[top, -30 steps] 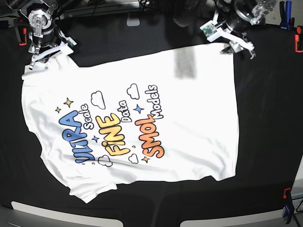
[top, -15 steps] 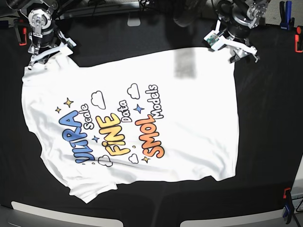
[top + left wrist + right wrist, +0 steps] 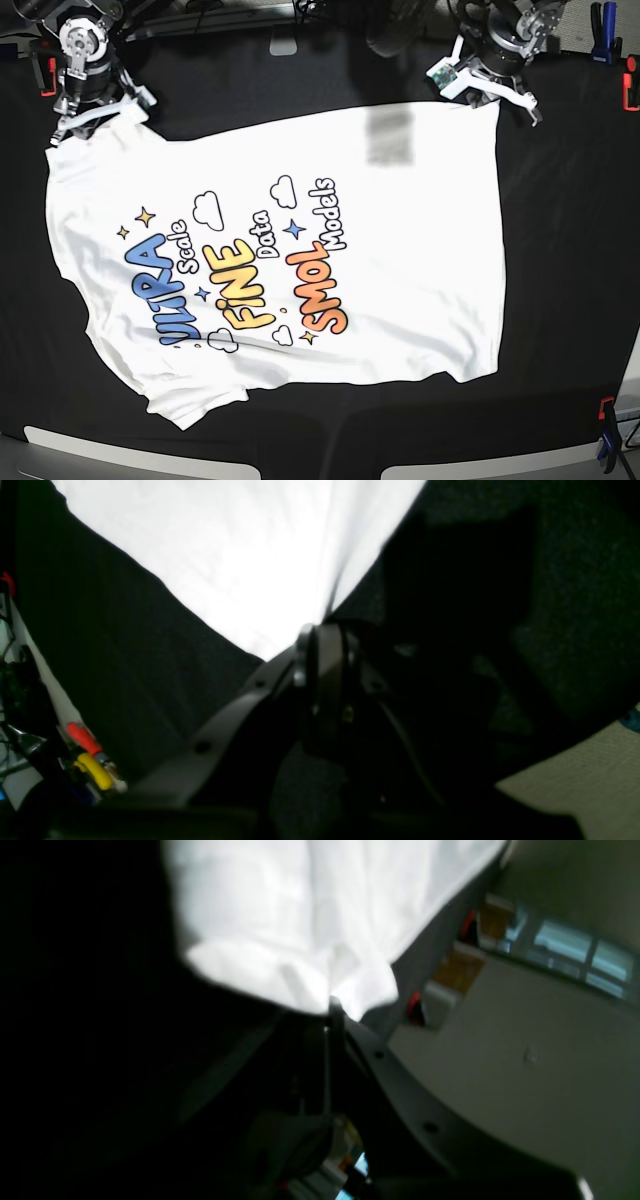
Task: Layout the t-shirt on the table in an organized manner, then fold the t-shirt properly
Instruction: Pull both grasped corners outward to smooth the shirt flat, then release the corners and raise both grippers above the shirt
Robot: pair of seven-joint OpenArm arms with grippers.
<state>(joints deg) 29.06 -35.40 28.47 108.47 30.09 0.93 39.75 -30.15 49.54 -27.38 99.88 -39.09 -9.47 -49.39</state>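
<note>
Wide black table [image 3: 560, 300], wrinkled cloth surface, red clamps and a blue one at the edges. Spread on it, print side up: the t-shirt [image 3: 400, 270], white, short-sleeved, covering the middle and the base view's left part of the table. Colourful print of blue, yellow and orange words, with clouds and small stars, turned sideways in the base view. A faint grey patch near the far edge of the fabric.

Compared with a second ago: far corner on the base view's right still in nearly the same place. Left gripper [image 3: 492, 97], spread a second ago, now pressed together on that corner; in the left wrist view, white cloth narrowing to a point straight into the closed jaws of the left gripper [image 3: 320, 630]. Rest of the shirt unchanged in place.

Right gripper [image 3: 97, 112], at the far corner on the base view's left, pinching the shirt as before; in the right wrist view, a bunched white hem meeting the closed tips of the right gripper [image 3: 334, 1007].

No containers in view.
</note>
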